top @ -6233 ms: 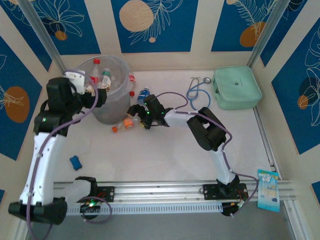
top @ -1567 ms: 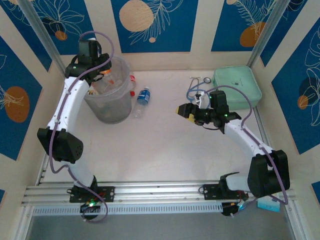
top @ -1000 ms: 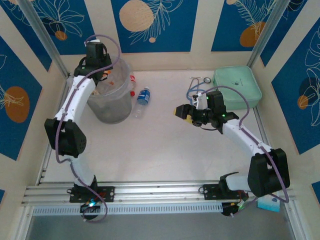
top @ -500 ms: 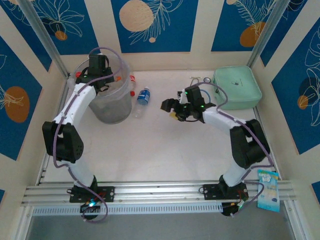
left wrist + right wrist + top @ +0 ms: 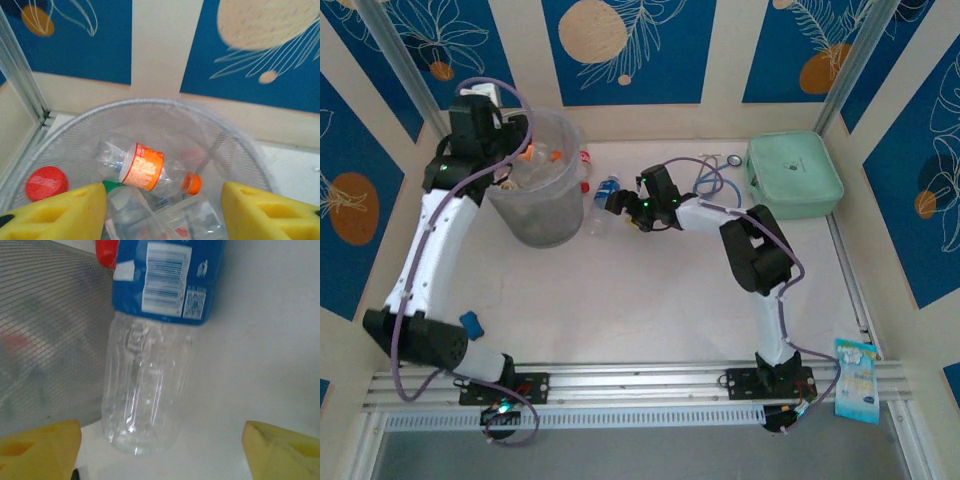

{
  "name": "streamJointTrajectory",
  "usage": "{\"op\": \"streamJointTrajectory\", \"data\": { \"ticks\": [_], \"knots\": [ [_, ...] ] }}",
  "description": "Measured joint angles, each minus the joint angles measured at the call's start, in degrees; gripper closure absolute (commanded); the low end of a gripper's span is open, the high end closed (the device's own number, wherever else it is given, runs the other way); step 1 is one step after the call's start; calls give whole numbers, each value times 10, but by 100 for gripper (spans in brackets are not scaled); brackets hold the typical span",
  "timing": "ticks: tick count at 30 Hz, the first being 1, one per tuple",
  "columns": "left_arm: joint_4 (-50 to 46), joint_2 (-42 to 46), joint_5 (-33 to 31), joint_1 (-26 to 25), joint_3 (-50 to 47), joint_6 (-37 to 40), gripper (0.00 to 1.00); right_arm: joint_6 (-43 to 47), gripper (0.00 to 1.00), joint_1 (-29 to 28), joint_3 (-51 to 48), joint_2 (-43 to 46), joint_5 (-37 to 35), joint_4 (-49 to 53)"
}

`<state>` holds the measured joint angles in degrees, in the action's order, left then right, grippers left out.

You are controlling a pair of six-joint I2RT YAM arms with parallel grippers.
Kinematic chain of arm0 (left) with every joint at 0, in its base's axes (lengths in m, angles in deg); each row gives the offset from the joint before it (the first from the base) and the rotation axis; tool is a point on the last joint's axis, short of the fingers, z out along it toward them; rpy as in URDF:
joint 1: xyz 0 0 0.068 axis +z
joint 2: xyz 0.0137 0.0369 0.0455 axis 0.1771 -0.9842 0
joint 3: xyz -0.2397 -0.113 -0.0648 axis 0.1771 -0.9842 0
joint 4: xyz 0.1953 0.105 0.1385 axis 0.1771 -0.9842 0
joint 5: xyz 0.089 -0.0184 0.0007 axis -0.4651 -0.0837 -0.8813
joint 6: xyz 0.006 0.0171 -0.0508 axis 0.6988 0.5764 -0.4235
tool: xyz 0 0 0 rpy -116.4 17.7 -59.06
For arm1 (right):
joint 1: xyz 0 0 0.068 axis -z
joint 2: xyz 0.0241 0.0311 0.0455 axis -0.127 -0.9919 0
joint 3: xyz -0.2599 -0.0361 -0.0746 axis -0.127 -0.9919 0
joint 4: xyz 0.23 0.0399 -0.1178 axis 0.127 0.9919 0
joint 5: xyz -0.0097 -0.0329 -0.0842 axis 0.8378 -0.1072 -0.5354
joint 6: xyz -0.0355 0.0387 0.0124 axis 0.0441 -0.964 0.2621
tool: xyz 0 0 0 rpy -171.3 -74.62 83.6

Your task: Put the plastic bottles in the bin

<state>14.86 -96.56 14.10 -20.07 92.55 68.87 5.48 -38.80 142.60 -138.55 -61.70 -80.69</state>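
The bin (image 5: 542, 215) holds several plastic bottles (image 5: 127, 206), the uppermost an orange-labelled bottle (image 5: 147, 170) with an orange cap, next to a red cap (image 5: 46, 183). The left pincer (image 5: 165, 210) hangs released above the bin's rim, nothing between its pads. Just right of the bin, a blue-labelled bottle (image 5: 150, 365) lies on the desk (image 5: 650, 290) before the right pincer (image 5: 162, 445), spread wide and empty, and bare desk runs from the bin to the near rail (image 5: 640, 375).

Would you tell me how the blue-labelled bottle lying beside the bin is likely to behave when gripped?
The blue-labelled bottle looks empty and clear, so probably light. Its thin ribbed wall may dent if squeezed. Lying on its side, it could roll.
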Motion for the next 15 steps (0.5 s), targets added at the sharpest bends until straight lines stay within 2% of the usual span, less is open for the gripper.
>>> {"op": "streamJointTrajectory", "data": {
  "ticks": [9, 15],
  "knots": [
    [-24, 77, 46, 0, -28, -3, 36, -2, 25, -12, 73, -52, -15, 24],
    [-23, 89, 112, 0, -74, -38, 36, -2, 22, -14, 82, -69, -15, 40]
  ]
}}
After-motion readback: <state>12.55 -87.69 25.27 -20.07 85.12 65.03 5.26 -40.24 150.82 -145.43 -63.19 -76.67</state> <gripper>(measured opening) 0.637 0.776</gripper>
